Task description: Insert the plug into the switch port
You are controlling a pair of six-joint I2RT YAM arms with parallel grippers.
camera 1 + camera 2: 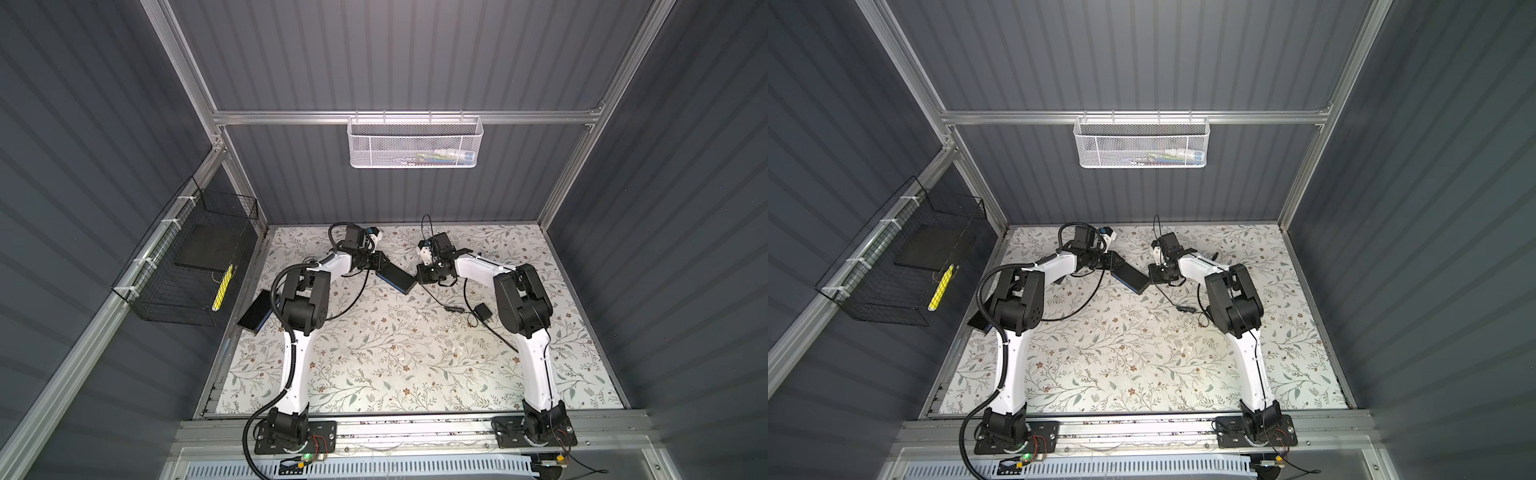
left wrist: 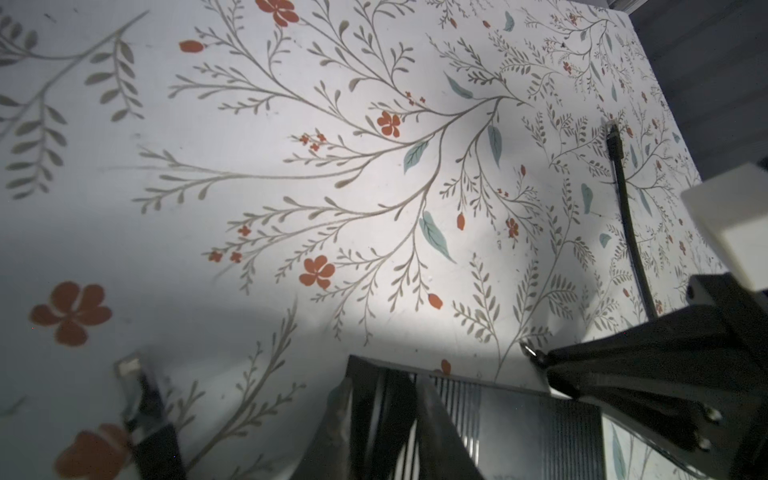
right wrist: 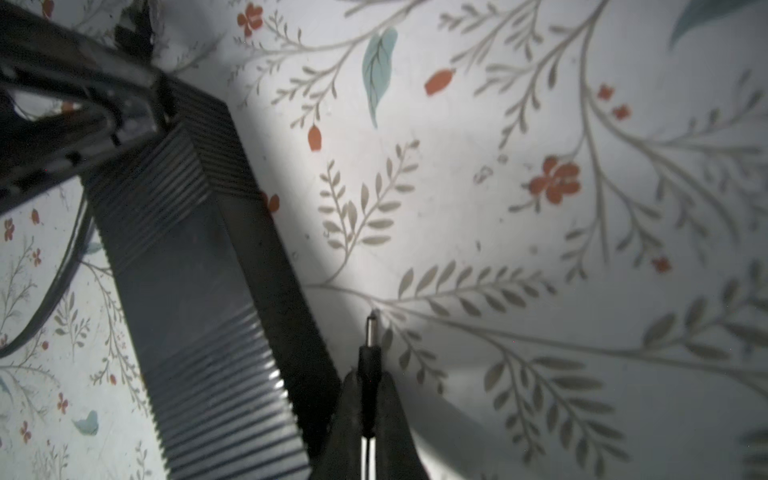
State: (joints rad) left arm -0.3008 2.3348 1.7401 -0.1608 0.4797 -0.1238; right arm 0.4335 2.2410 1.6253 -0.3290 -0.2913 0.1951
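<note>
In both top views the left gripper [image 1: 380, 266] is clamped on one end of the switch [image 1: 398, 277]. It holds the flat black box out over the table [image 1: 374, 357], blue long side toward the arm bases. The right gripper [image 1: 424, 274] stands just beside the box's free end. In the left wrist view the ribbed top of the switch [image 2: 511, 411] runs away from the fingers, the right gripper sits close at its far corner, and a loose cable [image 2: 623, 199] lies on the table beyond. In the right wrist view the fingers are pressed together on the plug [image 3: 369, 353], with the barrel tip projecting forward beside the box and not touching it. The switch port cannot be made out on the dark side face. Assessment: the step in hand is alignment. The tip appears to point along the box rather than into a face, so the socket should be located first. The plug axis should then be set square to that face and advanced slowly while the left arm holds firm. A narrow pinch may let the plug pivot on contact.
</note>
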